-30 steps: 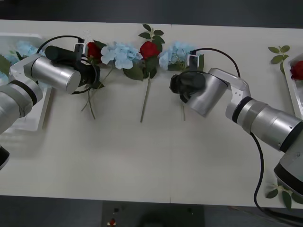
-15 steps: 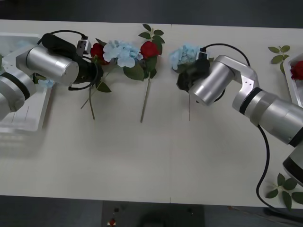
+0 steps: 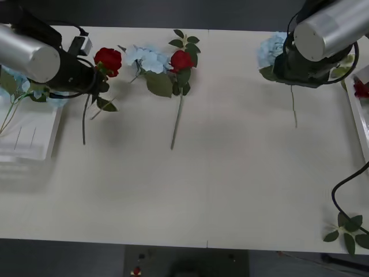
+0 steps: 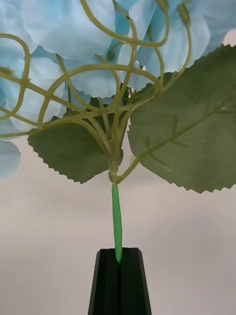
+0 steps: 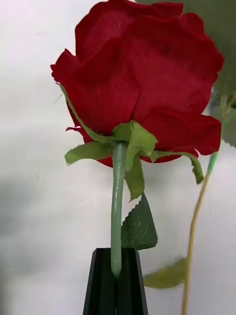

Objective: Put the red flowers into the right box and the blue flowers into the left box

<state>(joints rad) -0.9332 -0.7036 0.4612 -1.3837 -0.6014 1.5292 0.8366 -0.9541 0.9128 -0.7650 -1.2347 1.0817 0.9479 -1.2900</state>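
Left claw (image 5: 117, 275) clenched on a red rose (image 3: 108, 59) near the left box (image 3: 31, 144), right claw (image 4: 119, 275) on a blue hydrangea (image 3: 271, 51) (both over the desk (image 3: 190, 190)); wrong-box drops likely, thin stems may slip.

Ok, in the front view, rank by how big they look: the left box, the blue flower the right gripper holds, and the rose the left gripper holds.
1. left box
2. blue flower in the right gripper, partly hidden by the arm
3. rose in the left gripper
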